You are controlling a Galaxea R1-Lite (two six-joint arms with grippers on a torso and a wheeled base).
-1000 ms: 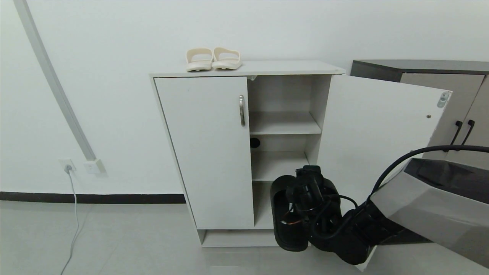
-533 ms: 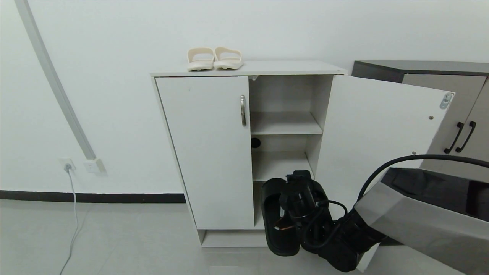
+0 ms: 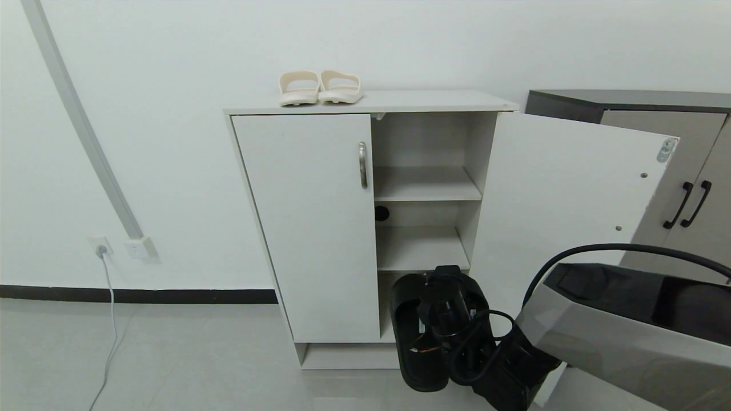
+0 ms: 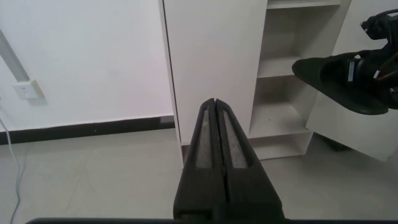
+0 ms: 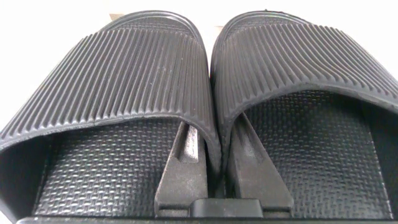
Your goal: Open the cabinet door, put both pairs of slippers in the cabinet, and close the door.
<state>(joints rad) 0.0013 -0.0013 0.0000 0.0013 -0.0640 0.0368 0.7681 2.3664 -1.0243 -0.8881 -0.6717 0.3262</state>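
Position of black slippers [image 3: 414, 337]: the pair hangs in the air in front of the cabinet [image 3: 371, 103], just near of the lowest compartment [image 3: 390, 302], between the edge of the shut left door [image 3: 308, 228] and the open right door [image 3: 559, 200].

Right hand [image 5: 217, 168]: fingers nearly closed, pinching the two inner strap walls together, one finger under each strap. Both slippers are carried side by side as one bundle.

Long axis: runs near to far, toes towards the cabinet, so the bundle is already aimed into the opening. Judgement: the coming move is a push away from the robot. Clearance to the right door looks tighter than to the left door edge.

Height: uncertain. The head view lays the pair over the lowest opening. The left wrist view puts it roughly level with the middle shelf [image 3: 420, 248]. I cannot tell whether it goes in above or below that board.

Left hand [image 4: 214, 115]: fingers pressed flat together, holding nothing. It sits well to the left and near, pointing at the left door, so the right arm is the working arm.

Cream slippers [image 3: 320, 88]: on the cabinet top, left part, well above and apart from either hand.

Hidden: the floor of the lowest compartment is largely behind the bundle, the right fingertips are buried under the straps, and the open door's lower edge is behind the arm.
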